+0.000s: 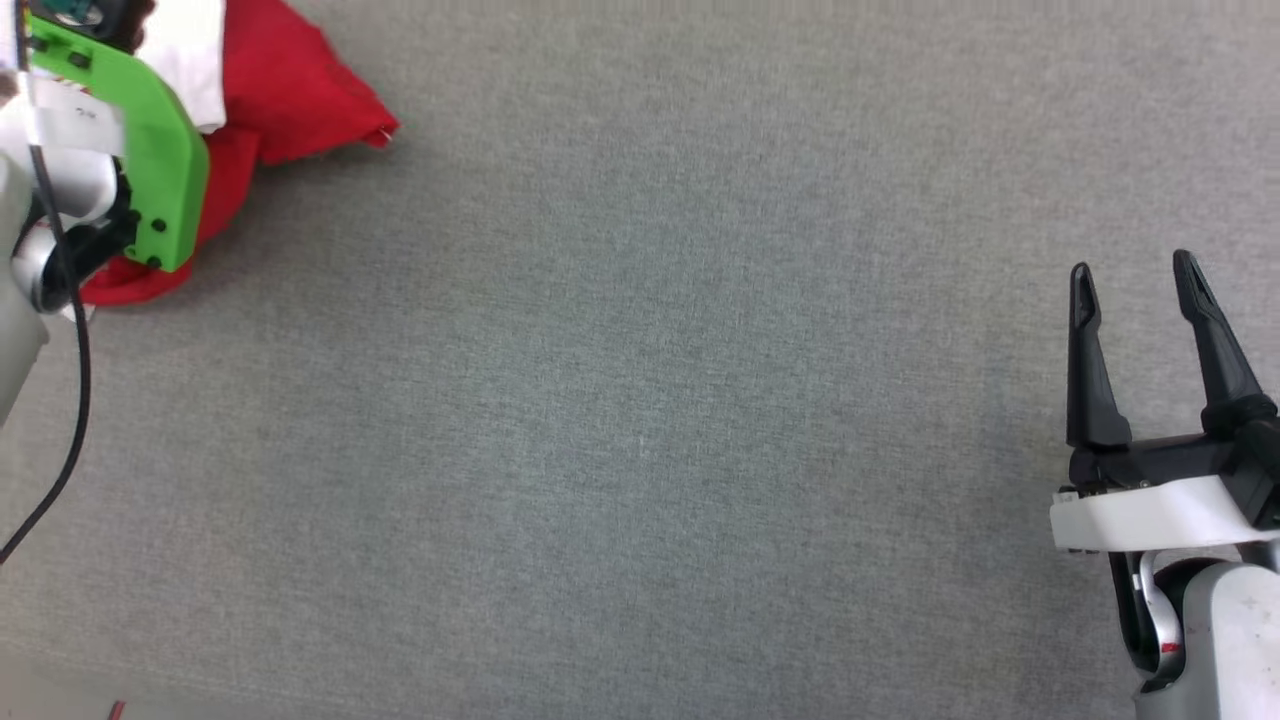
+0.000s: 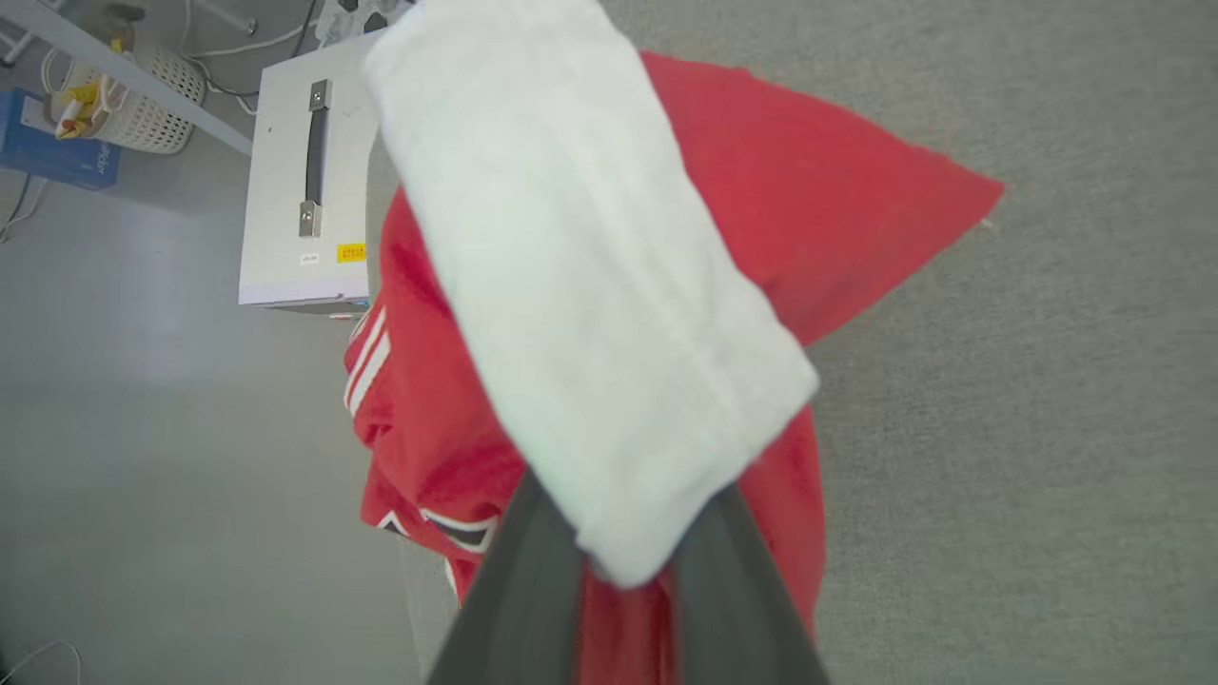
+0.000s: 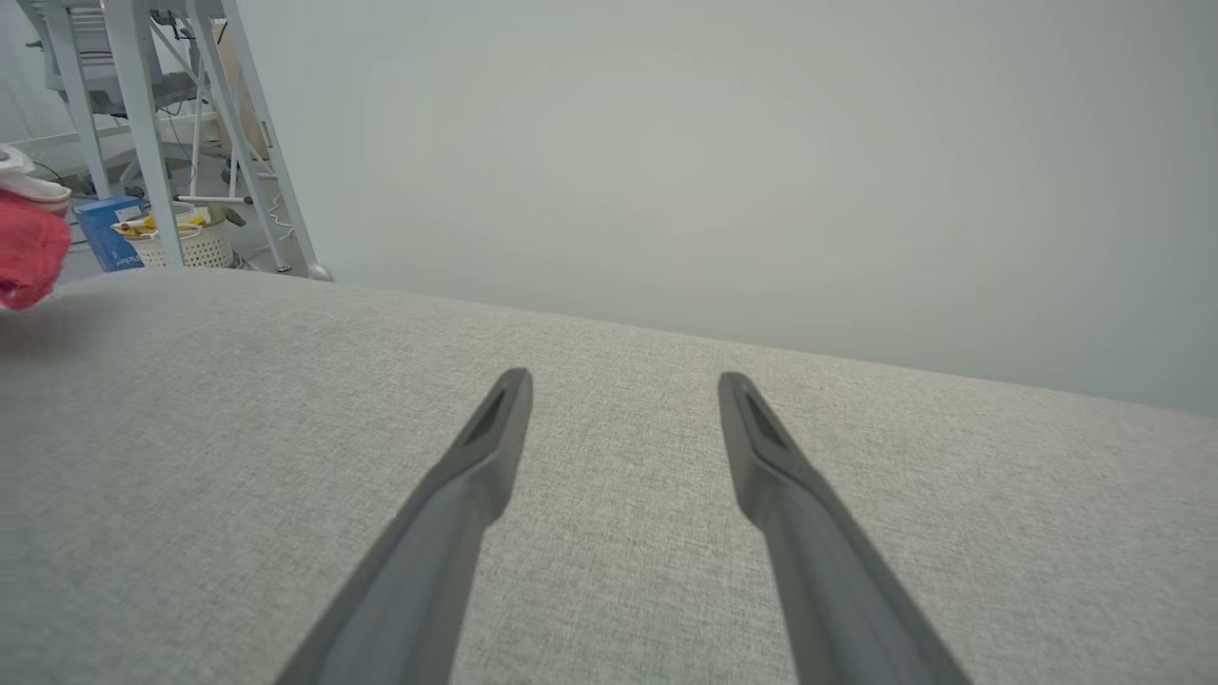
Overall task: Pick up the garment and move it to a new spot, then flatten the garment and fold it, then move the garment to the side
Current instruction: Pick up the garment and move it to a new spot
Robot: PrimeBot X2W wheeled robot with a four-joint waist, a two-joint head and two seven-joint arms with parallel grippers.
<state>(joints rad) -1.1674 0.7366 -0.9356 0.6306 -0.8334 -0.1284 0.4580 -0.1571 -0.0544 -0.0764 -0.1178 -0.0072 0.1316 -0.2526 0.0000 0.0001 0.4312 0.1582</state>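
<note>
The garment (image 1: 300, 90), a crumpled red shirt with a white sleeve, is held up by my left gripper over the far left corner of the grey table (image 1: 640, 400). My left arm's green bracket (image 1: 150, 150) hangs over it and hides the fingers there. In the left wrist view my left gripper (image 2: 623, 561) is closed on the end of the white sleeve (image 2: 571, 285), with red cloth (image 2: 790, 190) bunched under it and hanging past the table's edge. My right gripper (image 1: 1130, 275) stands open at the right, holding nothing; its fingers (image 3: 495, 428) hover over bare table. The garment (image 3: 24, 247) shows at that view's left edge.
Beyond the table's left edge is grey floor with a white cabinet with a handle (image 2: 304, 190), a white basket (image 2: 143, 114) and a blue box (image 2: 57, 157). White metal frame legs (image 3: 143, 124) stand past the far corner. A black cable (image 1: 80, 380) trails from my left arm.
</note>
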